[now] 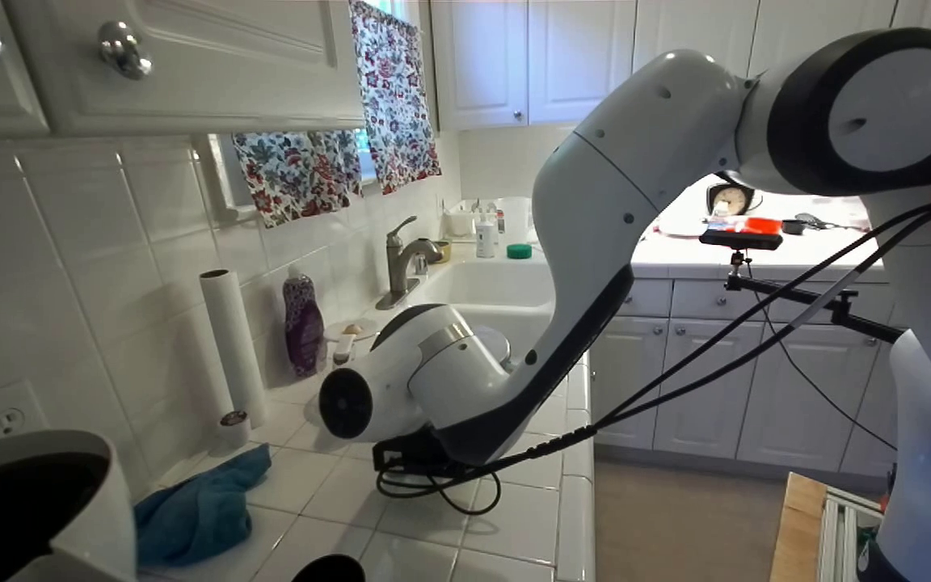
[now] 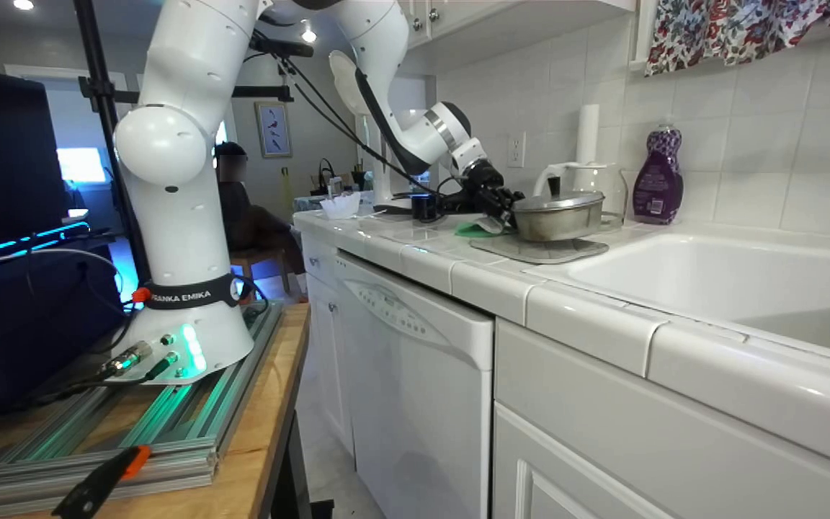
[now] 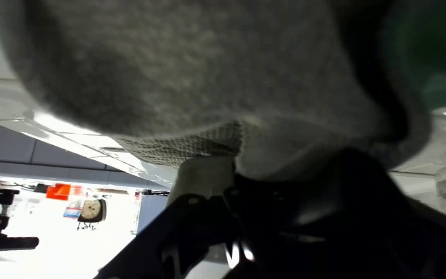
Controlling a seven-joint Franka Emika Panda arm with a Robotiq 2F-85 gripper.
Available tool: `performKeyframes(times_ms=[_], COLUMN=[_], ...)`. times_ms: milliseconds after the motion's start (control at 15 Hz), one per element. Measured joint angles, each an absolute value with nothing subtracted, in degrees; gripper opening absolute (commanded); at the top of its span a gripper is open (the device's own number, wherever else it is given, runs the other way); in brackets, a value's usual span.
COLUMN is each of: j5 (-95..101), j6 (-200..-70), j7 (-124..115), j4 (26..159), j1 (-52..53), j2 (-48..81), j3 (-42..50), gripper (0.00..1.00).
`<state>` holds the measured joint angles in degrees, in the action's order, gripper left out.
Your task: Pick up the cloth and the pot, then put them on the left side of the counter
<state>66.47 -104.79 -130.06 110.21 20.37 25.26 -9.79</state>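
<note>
The cloth, grey with green at its edges, fills the upper wrist view and bunches between the fingers of my gripper. I see the jaws shut on it; the right finger is partly covered. In an exterior view, a green part of the cloth touches the counter under the gripper. Right beside the fingertips is the silvery pot, lidded and upright above a grey mat. Whether the pot is also gripped I cannot tell. Elsewhere the arm hides the gripper, leaving only part of the pot visible.
Behind the pot stand a glass carafe, a purple bottle and a paper-towel roll. The sink borders the mat. A teal cloth and a white container occupy the counter's opposite end.
</note>
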Motion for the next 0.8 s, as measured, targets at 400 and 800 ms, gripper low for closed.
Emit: performKeyframes(times_ms=[400,800], j5=[66.5,66.7], j6=[-104.9,-108.0], j7=[-137.5,-138.6], j4=[113.9,116.6], j1=[20.3,17.5], j2=[23.9,20.3], j3=[-9.8,-9.7], gripper=[0.14,0.14])
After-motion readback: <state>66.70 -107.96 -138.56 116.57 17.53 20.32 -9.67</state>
